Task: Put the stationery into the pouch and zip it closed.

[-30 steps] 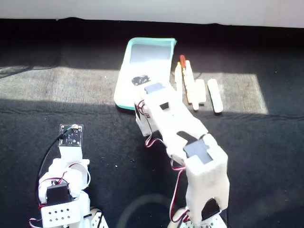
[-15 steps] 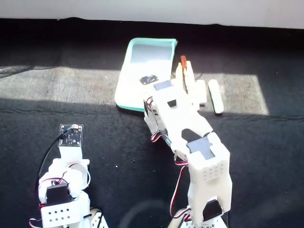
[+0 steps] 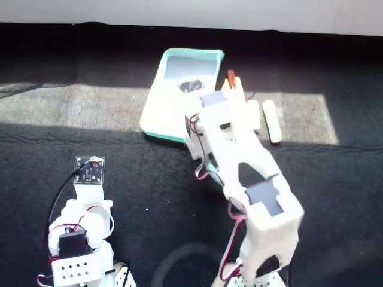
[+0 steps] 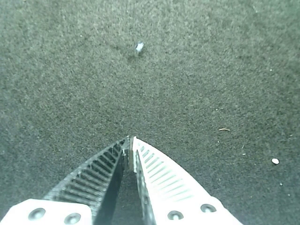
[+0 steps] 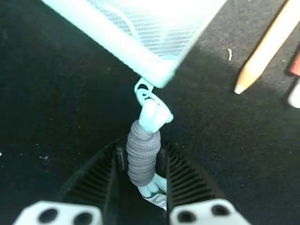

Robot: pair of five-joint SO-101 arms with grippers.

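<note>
Your R claw (image 5: 142, 149) is pinching the zip pull (image 5: 143, 161), a grey-wrapped tab w/ a mint end. The pull hangs off the corner of the pouch (image 5: 140, 33). A pencil (image 5: 265, 49) lies just beside that corner w/ its tip on the dark cloth, not touching the pouch.

From above, the pouch (image 3: 170, 104) sits flat on the tabletop (image 3: 119, 185) at the far side, in the sunlit strip, w/ its mesh window at the far end. The R arm (image 3: 239, 161) stretches out over the pouch's near right corner. The stationery is outside the pouch, on the cloth to its right: the pencil (image 3: 237, 84), partly under the arm, and a white stick (image 3: 270, 119) a bit further right.

Your L arm (image 3: 81, 239) is folded back at the near left, well apart from the pouch. The L claw (image 4: 130, 139) is pressed together w/ nothing in it, over bare black cloth w/ a speck of lint (image 4: 139, 46).
</note>
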